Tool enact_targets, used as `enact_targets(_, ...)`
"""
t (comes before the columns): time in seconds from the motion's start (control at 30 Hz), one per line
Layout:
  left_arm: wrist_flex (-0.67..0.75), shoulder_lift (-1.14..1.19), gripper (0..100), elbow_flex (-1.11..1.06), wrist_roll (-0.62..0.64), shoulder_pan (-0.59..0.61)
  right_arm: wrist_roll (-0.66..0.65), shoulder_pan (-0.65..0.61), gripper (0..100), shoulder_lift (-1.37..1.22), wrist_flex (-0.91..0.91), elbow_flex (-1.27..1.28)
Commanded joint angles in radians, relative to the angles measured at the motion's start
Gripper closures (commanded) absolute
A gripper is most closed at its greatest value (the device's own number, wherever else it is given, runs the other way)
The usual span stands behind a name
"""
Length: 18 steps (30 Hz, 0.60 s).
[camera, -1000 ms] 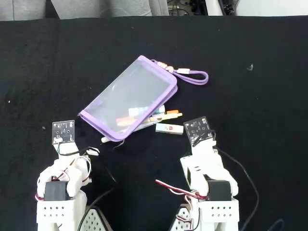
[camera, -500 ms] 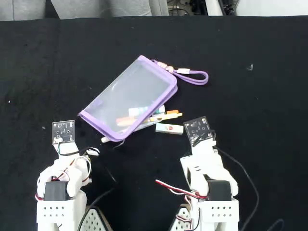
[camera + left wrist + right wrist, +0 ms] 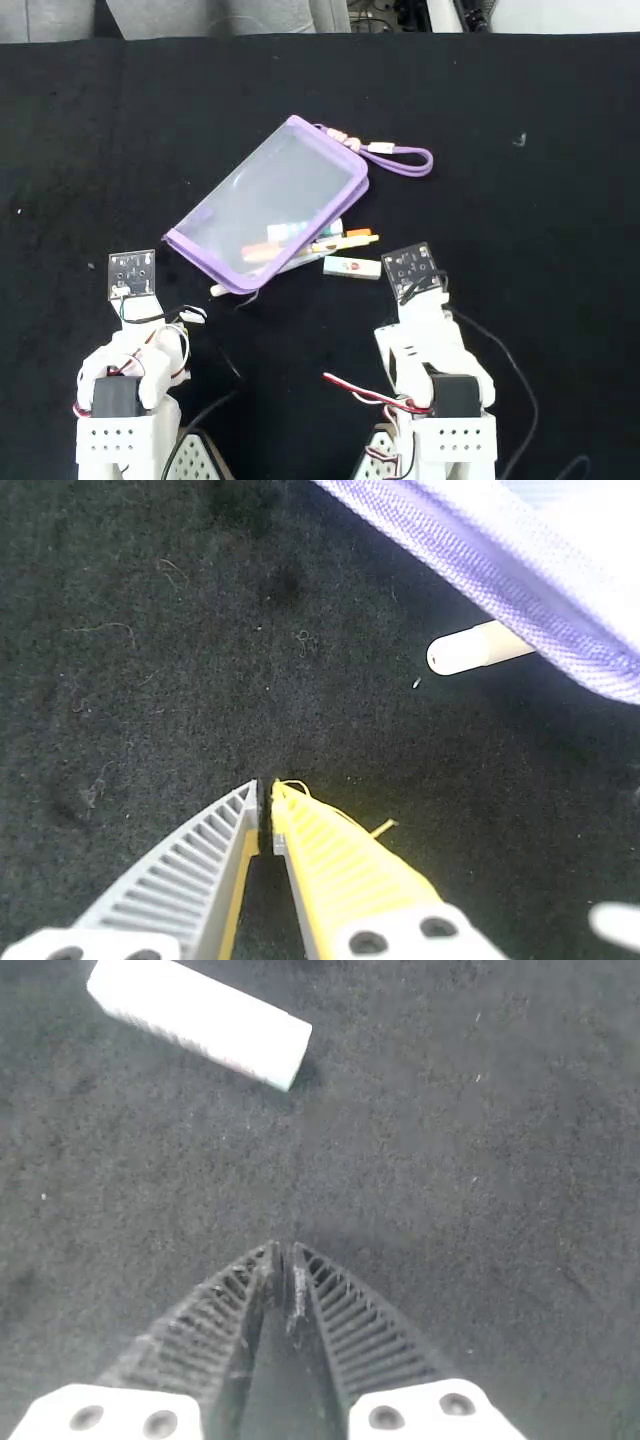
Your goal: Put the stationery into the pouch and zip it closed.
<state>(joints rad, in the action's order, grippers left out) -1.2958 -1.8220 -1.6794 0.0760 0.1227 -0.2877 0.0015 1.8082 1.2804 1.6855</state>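
Grippers: left gripper [image 3: 266, 805] and right gripper [image 3: 283, 1265] both pressed together, empty.
Risk: eraser [image 3: 352, 267] may skid away; pens [image 3: 335, 240] could jam the pouch [image 3: 270, 200] zip.

Ahead and to the left of the right arm, passage is blocked by a white block [image 3: 352, 267], protruding pens [image 3: 345, 240] and the pouch [image 3: 265, 205]; room is left on the tabletop [image 3: 530, 230] farther right.

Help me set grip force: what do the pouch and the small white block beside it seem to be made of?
Pouch: a frosted, see-through plastic panel, since pens show through it, edged in purple woven fabric with a visible weave. White block: matte and smooth with crisp edges. It may be an eraser or a paper-sleeved stick; the look leaves that open.
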Motion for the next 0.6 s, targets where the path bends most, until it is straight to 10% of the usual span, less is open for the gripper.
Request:
enact_targets(0.0, 0.02, -0.003, 96, -0.021, 0.002, 0.005, -0.002, 0.012, 98.4, 0.064, 0.017, -0.001)
enact_targets(0.57, 0.02, -0.003, 96, -0.021, 0.002, 0.005, -0.129, 0.149, 94.7, 0.056, -0.295, -0.125)
